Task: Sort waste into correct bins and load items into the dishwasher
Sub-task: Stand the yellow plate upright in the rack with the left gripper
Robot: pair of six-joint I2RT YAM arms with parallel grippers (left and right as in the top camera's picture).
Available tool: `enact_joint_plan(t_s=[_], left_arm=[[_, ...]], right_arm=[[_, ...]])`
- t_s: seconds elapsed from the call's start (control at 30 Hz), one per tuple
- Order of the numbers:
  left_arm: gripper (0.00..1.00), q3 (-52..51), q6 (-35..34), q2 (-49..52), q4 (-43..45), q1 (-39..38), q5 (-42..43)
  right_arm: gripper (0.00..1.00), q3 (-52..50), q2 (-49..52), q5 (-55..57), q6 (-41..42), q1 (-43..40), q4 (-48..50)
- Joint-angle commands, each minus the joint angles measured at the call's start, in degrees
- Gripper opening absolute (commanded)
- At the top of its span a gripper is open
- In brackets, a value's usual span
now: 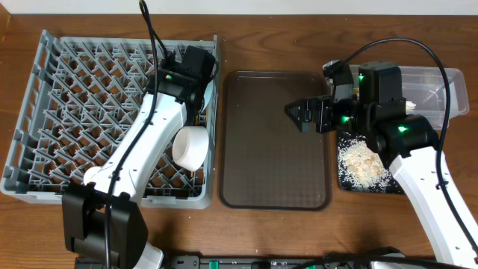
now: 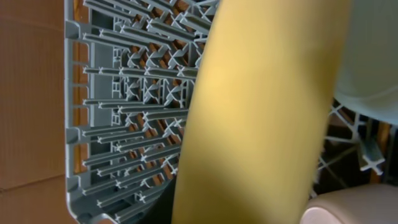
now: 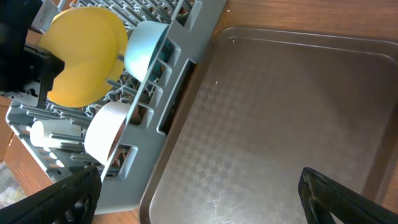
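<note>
Left wrist view: the left gripper point(image 3: 48, 62), jaws nearly closed, clamps the smooth round yellow plate point(image 2: 261, 112) among the pegs of the grey lattice rack point(image 2: 124, 124), near its right edge. Beyond, the right gripper point(image 3: 199, 183) gapes wide and empty over the textured brown tray point(image 3: 280, 106).

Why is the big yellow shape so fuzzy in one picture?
Left wrist view: the yellow plate is very near the lens, so it blurs; the grey rack behind is sharp. Right wrist view: soft glare on the brown tray, blurred black fingers below. Overhead view: crisp, evenly lit.
</note>
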Motion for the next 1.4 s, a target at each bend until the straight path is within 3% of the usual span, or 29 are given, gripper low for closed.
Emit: enact_joint_plan(t_s=[0.0, 0.37, 0.43, 0.6, 0.8, 1.0, 1.37], left_arm=[[0.09, -0.3, -2.9, -0.2, -0.1, 0.1, 0.2], [0.09, -4.5, -2.9, -0.2, 1.7, 1.6, 2.7], [0.16, -5.0, -3.1, -0.2, 1.9, 2.0, 2.7], [0.58, -5.0, -3.1, -0.2, 2.1, 2.0, 2.7], [0.75, -5.0, -3.1, -0.5, 2.0, 2.0, 2.7], [0.86, -1.6, -4.0, -3.9, -0.7, 0.8, 9.0], [0.89, -0.7, -4.2, -21.7, -1.2, -0.2, 31.2]], right_arm=[[0.99, 0.3, -0.3, 0.3, -0.8, -0.2, -0.3], [0.99, 0.3, -0.3, 0.3, -0.8, -0.2, -0.9], [0.99, 0.3, -0.3, 0.3, -0.8, -0.2, -0.9], [0.99, 0.3, -0.3, 0.3, -0.8, -0.2, -1.3], [0.99, 0.3, -0.3, 0.3, -0.8, -0.2, -1.3], [0.99, 0.3, -0.3, 0.3, -0.8, -0.2, -1.3], [0.99, 0.3, -1.8, 5.9, -1.4, -0.2, -1.2]])
